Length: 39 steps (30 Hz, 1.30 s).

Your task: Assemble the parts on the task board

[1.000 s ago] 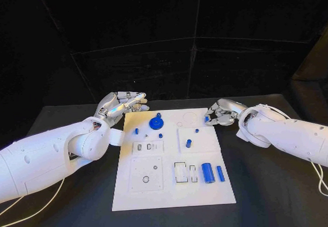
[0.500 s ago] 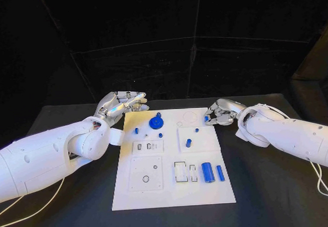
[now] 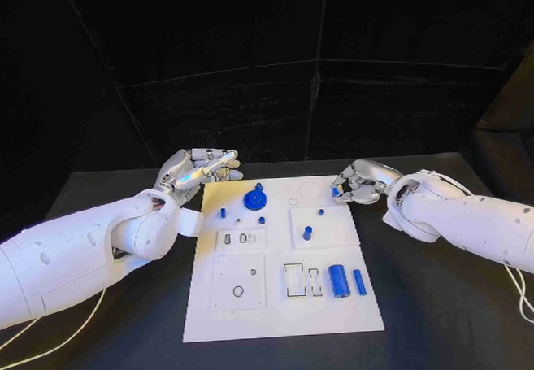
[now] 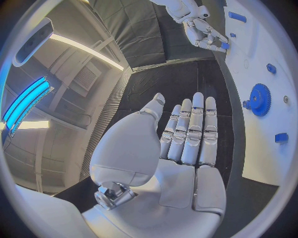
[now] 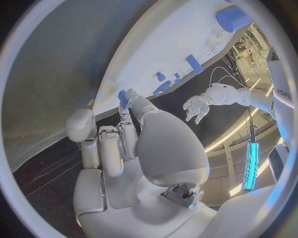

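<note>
Nearest to me, on the task board (image 3: 213,321), two blue cylinders lie side by side at the near right: the thick cylinder (image 3: 337,280) and, just beside it, the thin cylinder (image 3: 358,283). Mid-board I see a small blue peg (image 3: 306,232) in a square recess, with other small blue pieces to its left. Farther back stands the blue gear (image 3: 254,201). At the far left corner my left hand (image 3: 202,173) hovers off the board edge, fingers extended and apart, palm bare, holding nothing, as the left wrist view confirms. At the far right edge my right hand (image 3: 351,184) has its fingertips pinched on a small blue part (image 3: 336,193), also visible at the fingertips in the right wrist view. I judge the hold shallow: the part could tip or drop onto the board during transfer and disturb pieces already seated, or meet its socket tilted and jam.
</note>
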### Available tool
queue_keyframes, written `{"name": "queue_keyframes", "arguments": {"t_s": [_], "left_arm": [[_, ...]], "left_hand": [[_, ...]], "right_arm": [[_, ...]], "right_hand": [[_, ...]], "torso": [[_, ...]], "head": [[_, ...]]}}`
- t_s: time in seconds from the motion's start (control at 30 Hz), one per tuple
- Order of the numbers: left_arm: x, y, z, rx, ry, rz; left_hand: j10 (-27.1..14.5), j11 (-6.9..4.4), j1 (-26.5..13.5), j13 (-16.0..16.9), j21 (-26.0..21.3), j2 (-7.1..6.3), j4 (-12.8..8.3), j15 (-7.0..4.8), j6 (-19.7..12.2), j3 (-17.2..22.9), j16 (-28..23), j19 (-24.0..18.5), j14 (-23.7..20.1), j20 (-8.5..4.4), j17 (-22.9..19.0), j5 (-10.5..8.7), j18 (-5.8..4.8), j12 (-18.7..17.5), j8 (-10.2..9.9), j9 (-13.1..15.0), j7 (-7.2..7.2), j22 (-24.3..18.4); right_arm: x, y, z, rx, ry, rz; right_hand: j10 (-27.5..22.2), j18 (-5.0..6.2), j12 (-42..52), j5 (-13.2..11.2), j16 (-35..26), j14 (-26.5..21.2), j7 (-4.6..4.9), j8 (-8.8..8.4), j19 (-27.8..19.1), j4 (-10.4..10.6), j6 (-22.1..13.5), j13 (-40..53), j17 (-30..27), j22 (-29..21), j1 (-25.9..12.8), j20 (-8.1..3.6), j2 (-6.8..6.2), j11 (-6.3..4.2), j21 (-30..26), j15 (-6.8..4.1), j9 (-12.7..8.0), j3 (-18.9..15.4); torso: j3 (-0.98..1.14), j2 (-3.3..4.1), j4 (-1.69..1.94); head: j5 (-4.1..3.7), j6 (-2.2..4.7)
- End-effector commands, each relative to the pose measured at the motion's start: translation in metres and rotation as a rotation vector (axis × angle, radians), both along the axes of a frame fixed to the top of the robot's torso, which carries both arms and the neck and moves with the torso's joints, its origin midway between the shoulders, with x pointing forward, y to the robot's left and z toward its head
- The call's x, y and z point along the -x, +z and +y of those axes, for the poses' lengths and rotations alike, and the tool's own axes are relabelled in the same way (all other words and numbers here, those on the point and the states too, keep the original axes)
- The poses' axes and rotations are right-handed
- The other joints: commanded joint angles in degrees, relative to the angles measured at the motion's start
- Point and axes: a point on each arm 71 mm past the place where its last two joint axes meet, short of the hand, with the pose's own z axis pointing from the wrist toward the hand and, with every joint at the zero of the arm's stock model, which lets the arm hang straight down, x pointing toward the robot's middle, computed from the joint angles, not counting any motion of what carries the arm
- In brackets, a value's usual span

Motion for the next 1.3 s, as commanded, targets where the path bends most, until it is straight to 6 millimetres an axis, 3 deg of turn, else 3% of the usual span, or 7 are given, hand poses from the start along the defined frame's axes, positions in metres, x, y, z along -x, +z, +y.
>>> {"name": "queue_keyframes", "arguments": {"t_s": [0.03, 0.3, 0.6, 0.73, 1.0, 1.23, 1.3], "left_arm": [[0.0, 0.001, 0.0, 0.001, -0.01, -0.004], [-0.001, 0.001, 0.001, 0.0, -0.007, -0.005], [-0.004, 0.0, 0.002, -0.001, -0.004, -0.005], [-0.004, 0.0, 0.001, 0.0, -0.011, -0.003], [-0.005, 0.0, -0.001, 0.001, -0.017, 0.0], [-0.006, 0.0, -0.002, 0.0, -0.014, -0.003], [-0.006, 0.0, -0.002, 0.0, -0.014, -0.003]], "left_hand": [[-0.2, 0.36, -0.2, -0.1, -0.3, 0.45, -0.3, 0.29, 0.2, 0.0, -0.4, 0.4, 0.2, 0.08, 0.1, 0.13, 0.85, -0.3, -0.2, -0.1, 0.35, -0.1], [-0.2, 0.42, -0.2, -0.1, -0.3, 0.48, -0.4, 0.33, 0.2, 0.0, -0.5, 0.4, 0.2, 0.1, 0.1, 0.13, 0.85, -0.4, -0.3, -0.1, 0.41, -0.1], [0.6, -0.17, -0.4, 0.0, 0.4, 0.87, -0.6, -0.39, 0.9, 0.2, 0.4, 2.1, 2.5, -0.41, 0.9, 0.14, 0.99, -0.5, -0.3, 0.0, -0.31, 0.1], [1.3, -0.5, -0.6, 0.0, 0.7, 1.18, -0.6, -0.76, 1.6, 0.3, 0.6, 2.9, 3.3, -0.79, 1.3, 0.14, 0.96, -0.5, -0.2, 0.0, -0.62, 0.1], [1.8, -0.6, -0.7, 0.0, 0.9, 1.22, -0.6, -0.96, 2.1, 0.4, 0.7, 3.5, 4.0, -1.02, 1.6, 0.13, 0.94, -0.6, -0.2, 0.0, -0.59, 0.2], [1.8, -0.59, -0.8, 0.0, 0.9, 1.2, -0.6, -0.98, 2.1, 0.3, 0.8, 3.5, 4.0, -1.03, 1.6, 0.13, 0.94, -0.6, -0.2, 0.0, -0.57, 0.2], [1.8, -0.59, -0.8, 0.0, 0.9, 1.19, -0.6, -0.98, 2.1, 0.3, 0.8, 3.5, 4.0, -1.04, 1.6, 0.13, 0.94, -0.6, -0.2, 0.0, -0.56, 0.2]], "right_arm": [[0.006, 0.009, 0.004, -0.036, -0.024, -0.055], [0.03, 0.024, 0.036, -0.091, 0.009, -0.036], [0.051, 0.033, 0.101, -0.082, 0.105, -0.012], [0.053, 0.031, 0.129, -0.059, 0.132, 0.009], [0.055, 0.021, 0.167, -0.022, 0.169, 0.033], [0.06, 0.005, 0.191, 0.032, 0.209, 0.045], [0.062, 0.0, 0.195, 0.044, 0.214, 0.05]], "right_hand": [[-0.1, -0.46, 0.0, 0.2, 0.2, 5.4, -0.2, 0.18, -0.1, 0.0, 0.6, 2.8, 12.2, 0.0, -0.2, -0.48, 0.9, -0.5, 0.3, -0.28, 0.1, 0.5], [0.0, -0.48, 0.0, -0.3, 0.2, 5.4, -0.27, 0.12, -0.1, 0.0, 0.8, 2.9, 12.2, 0.1, -1.3, -0.52, 0.66, -0.54, 0.3, -0.31, 0.1, 1.4], [-0.1, -0.46, -0.2, -0.4, 0.1, 5.4, -0.28, 0.07, -0.1, 0.1, 0.8, 2.7, 12.0, 0.0, -1.6, -0.53, 0.62, -0.56, 0.2, -0.33, 0.0, 1.7], [-0.2, -0.44, -0.4, -0.8, 0.1, 5.3, -0.22, -0.13, -0.2, 0.1, 0.5, 2.5, 11.8, -0.2, -2.0, -0.54, 0.63, -0.53, 0.1, -0.32, 0.0, 2.4], [-0.2, -0.42, -0.4, -1.0, 0.0, 5.3, -0.2, -0.19, -0.2, 0.0, 0.5, 2.5, 11.7, -0.3, -2.4, -0.53, 0.3, -0.5, 0.0, -0.3, 0.0, 2.7], [-0.2, -0.42, -0.4, -1.0, 0.0, 5.3, -0.19, -0.21, -0.2, 0.1, 0.6, 2.5, 11.7, -0.3, -2.7, -0.52, 0.09, -0.49, 0.0, -0.29, 0.0, 2.8], [-0.2, -0.42, -0.4, -1.0, 0.0, 5.3, -0.19, -0.21, -0.2, 0.1, 0.6, 2.5, 11.7, -0.3, -2.7, -0.52, 0.09, -0.49, 0.0, -0.29, 0.0, 2.8]], "torso": [[-0.17, -0.14, 0.05], [-0.47, -0.86, 0.2], [-1.13, -2.04, 0.44], [-1.45, -2.54, 0.98], [-1.93, -3.07, 1.31], [-2.03, -3.12, 1.4], [-1.94, -3.03, 1.45]], "head": [[-0.13, -0.02], [0.03, -0.68], [0.55, -1.95], [0.69, -2.57], [1.48, -2.9], [1.77, -3.14], [1.84, -3.16]]}}
